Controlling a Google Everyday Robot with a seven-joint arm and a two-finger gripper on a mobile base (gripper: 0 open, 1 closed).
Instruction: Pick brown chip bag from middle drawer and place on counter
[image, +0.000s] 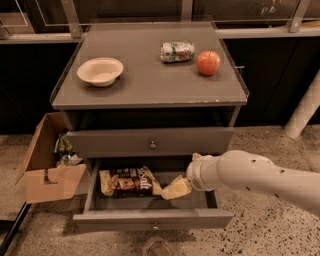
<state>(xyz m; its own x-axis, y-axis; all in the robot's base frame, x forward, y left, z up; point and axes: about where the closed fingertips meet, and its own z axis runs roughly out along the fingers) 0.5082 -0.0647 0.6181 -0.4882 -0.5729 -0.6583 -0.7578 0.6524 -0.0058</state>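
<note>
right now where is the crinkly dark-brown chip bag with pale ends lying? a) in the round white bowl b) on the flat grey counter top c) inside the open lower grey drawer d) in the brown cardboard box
c: the crinkly dark-brown chip bag lies flat inside the open grey middle drawer, below the shut upper drawer, with the gripper down in the open drawer at the bag's end nearest the arm.
</note>
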